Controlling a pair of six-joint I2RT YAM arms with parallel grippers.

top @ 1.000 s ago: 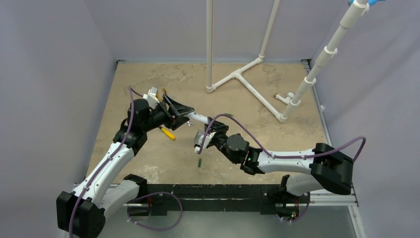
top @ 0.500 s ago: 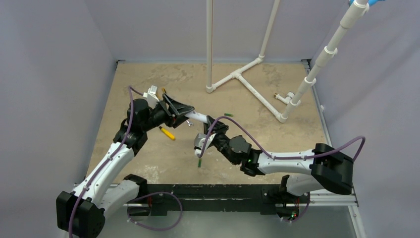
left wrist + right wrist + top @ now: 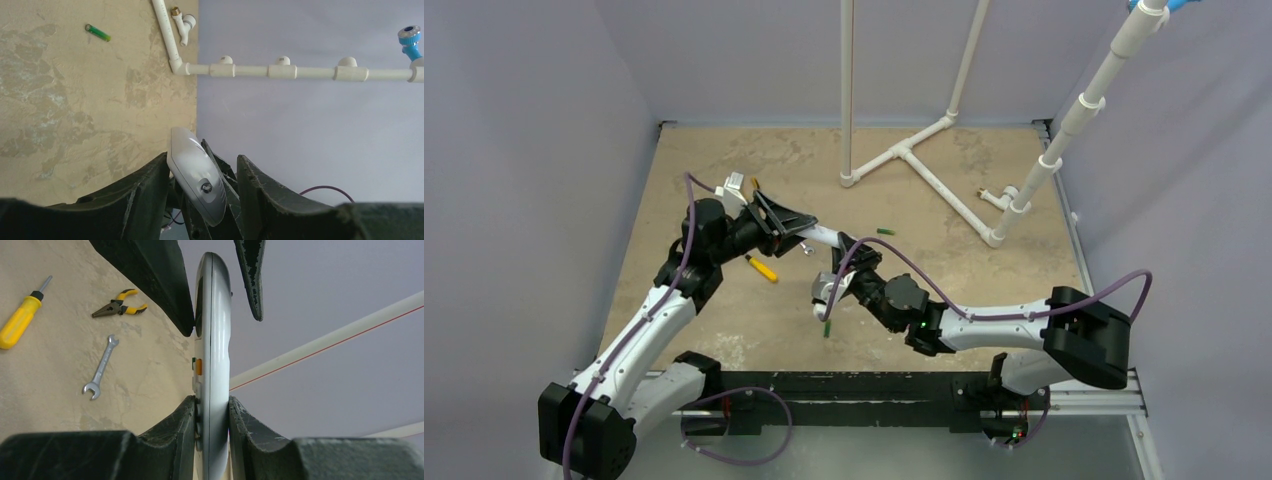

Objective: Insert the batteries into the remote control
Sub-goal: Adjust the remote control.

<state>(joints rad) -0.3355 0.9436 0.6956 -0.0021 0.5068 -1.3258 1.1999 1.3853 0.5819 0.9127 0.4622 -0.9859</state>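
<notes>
1. Remote control is off the table, spanning both grippers. Its long axis runs straight out from the right gripper into the left gripper.
2. Right gripper: clamped tight on one end, fingers on the remote's button face and back.
3. Left gripper: jaws straddle the other end, one finger touching and a gap at the other. We read it as not gripping yet.
4. Batteries: one lies on the table just below the right gripper, the other just beyond it. Right arm is nearer both but busy, so we'd want the left to take hold first.
</notes>
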